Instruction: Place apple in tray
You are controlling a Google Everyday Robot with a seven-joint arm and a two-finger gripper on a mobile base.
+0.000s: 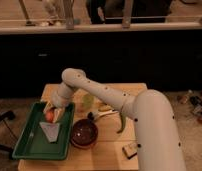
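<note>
Reaching down from the white jointed arm (pixel 101 92), the gripper (pixel 55 111) hangs over the far right part of the green rectangular plastic tray (pixel 29 150), and the small round red-orange apple (pixel 49 116) sits right at its tip, between the fingers. The gripper appears closed on the apple, though whether the fruit already touches the tray floor cannot be made out. Being round, the apple has no long axis to line up. It lies inside the tray's rim, just beyond a pale grey folded cloth (pixel 50 131) on the tray floor. A dark red round bowl (pixel 84 133) stands on the light wooden table (pixel 106 155) just right of the tray. Judging from this, the placement is nearly complete, calling only for a release straight down.
</note>
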